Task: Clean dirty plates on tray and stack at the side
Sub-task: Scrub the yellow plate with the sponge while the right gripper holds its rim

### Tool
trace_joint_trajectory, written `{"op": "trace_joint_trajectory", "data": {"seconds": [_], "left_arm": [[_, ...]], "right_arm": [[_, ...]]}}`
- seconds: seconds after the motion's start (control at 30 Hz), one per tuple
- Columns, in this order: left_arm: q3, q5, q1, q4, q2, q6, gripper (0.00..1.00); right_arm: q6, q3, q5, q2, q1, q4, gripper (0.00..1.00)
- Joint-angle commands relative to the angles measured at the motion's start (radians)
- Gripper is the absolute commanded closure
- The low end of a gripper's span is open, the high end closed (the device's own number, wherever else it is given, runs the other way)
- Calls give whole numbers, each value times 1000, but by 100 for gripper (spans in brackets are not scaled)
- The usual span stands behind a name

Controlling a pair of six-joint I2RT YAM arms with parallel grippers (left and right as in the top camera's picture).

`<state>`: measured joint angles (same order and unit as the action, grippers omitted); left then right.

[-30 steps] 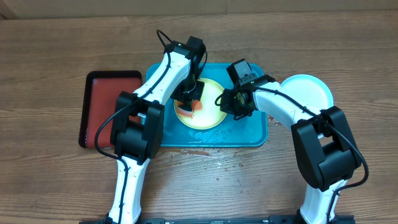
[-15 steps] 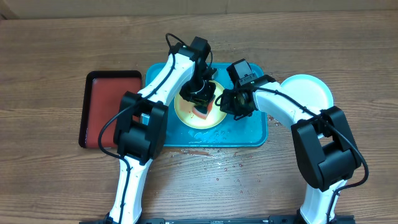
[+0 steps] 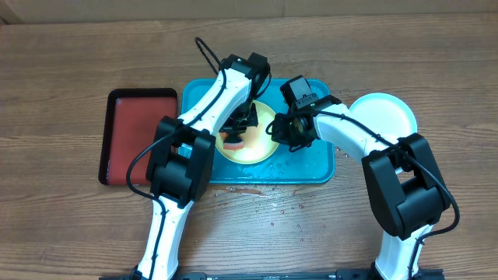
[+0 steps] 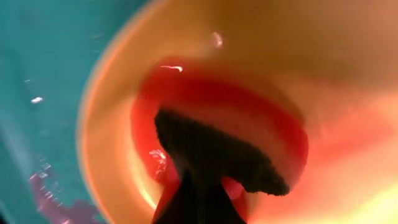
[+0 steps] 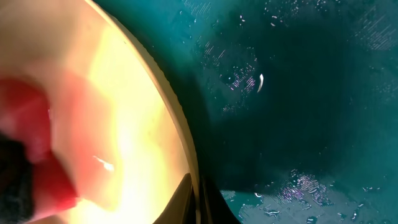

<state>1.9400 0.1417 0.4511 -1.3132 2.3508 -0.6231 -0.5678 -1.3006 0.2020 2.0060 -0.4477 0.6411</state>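
A yellow-green rimmed plate (image 3: pixel 261 146) lies on the turquoise tray (image 3: pixel 313 165). My left gripper (image 3: pixel 236 132) is over the plate's left half, shut on a red sponge (image 3: pixel 232 141) with a dark scouring face. The sponge (image 4: pixel 249 134) presses on the plate (image 4: pixel 348 56) in the left wrist view, where my left gripper (image 4: pixel 199 208) is a dark blur. My right gripper (image 3: pixel 278 129) is shut on the plate's right rim. In the right wrist view my right gripper (image 5: pixel 196 200) pinches the thin rim of the plate (image 5: pixel 124 118). A light blue plate (image 3: pixel 387 117) rests on the table right of the tray.
A dark red, black-rimmed tray (image 3: pixel 136 132) sits left of the turquoise one. Water drops lie on the tray floor (image 5: pixel 298 93) and on the wooden table (image 3: pixel 280 206) in front of it.
My left gripper swept the sponge right to the middle of the plate, then back to its left half. My right gripper kept its hold on the rim and shifted slightly.
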Motion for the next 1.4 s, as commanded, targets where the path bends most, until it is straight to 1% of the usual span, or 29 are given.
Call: {"op": "trace_joint_trajectory", "data": {"seconds": [0.0,0.37,0.63,0.77,0.9,1.03,1.1,1.17,1.2,1.37], "left_arm": [[-10,95,-12,-10,29,-99,96],[-10,87,27,19,3,-79,95],[-10,86,21,42,-132,-72,96],[-50,83,3,64,-198,-72,95],[-189,32,-19,160,-291,-63,96],[-396,-41,-27,349,-418,-15,96],[-491,-98,-27,470,-472,35,96],[-559,-155,-26,574,-502,90,96],[-582,-159,-24,607,-507,106,96],[-644,-124,-24,637,-490,115,96]], "right_arm": [[22,28,-18,16,-2,15,96],[26,30,-21,16,-2,15,96],[41,31,-21,16,-2,15,96],[41,31,-21,16,-2,15,96],[41,31,-20,16,-2,15,96],[41,31,-17,16,-2,14,96],[41,31,-13,16,-2,11,96],[41,31,-6,16,-2,6,96],[41,31,-5,16,-2,4,96],[42,31,-2,16,-2,4,96]]}}
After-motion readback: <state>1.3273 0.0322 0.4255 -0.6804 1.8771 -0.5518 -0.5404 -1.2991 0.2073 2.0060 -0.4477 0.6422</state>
